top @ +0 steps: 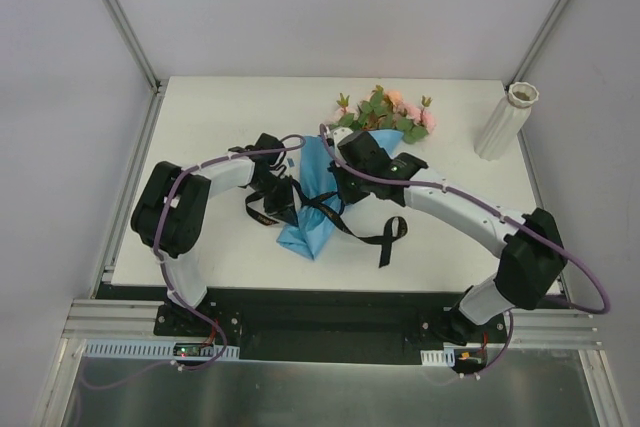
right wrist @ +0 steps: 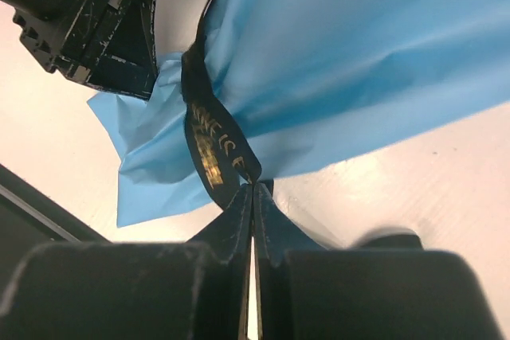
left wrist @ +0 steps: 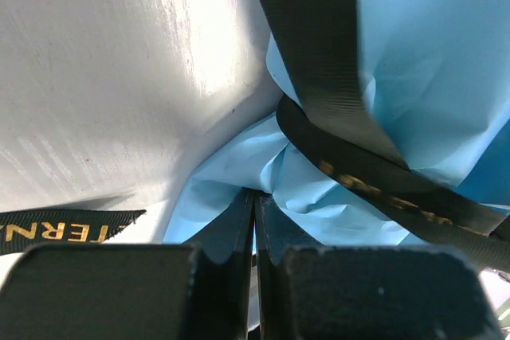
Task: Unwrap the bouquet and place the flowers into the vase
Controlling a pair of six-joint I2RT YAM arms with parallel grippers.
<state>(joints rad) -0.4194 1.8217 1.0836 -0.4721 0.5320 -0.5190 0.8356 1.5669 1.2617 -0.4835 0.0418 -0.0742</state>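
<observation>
The bouquet lies in the middle of the table. Its blue paper cone [top: 315,197] points toward me, and the pink and peach flowers [top: 390,112] with green leaves fan out at the far end. A black ribbon [top: 372,234] with gold lettering trails loosely across and to the right of the cone. My left gripper [left wrist: 255,197] is shut on a fold of the blue paper [left wrist: 239,173] at the cone's left edge. Shut on a loop of the black ribbon [right wrist: 211,145], my right gripper [right wrist: 253,189] sits at the cone's right side. The whitish vase [top: 505,122] stands at the back right corner.
Both arms meet over the cone, the left gripper [top: 283,199] and right gripper [top: 340,185] close together. The left gripper's black body [right wrist: 88,21] shows just beyond the paper in the right wrist view. Walls and metal frame posts [top: 125,22] enclose the white table [top: 220,112].
</observation>
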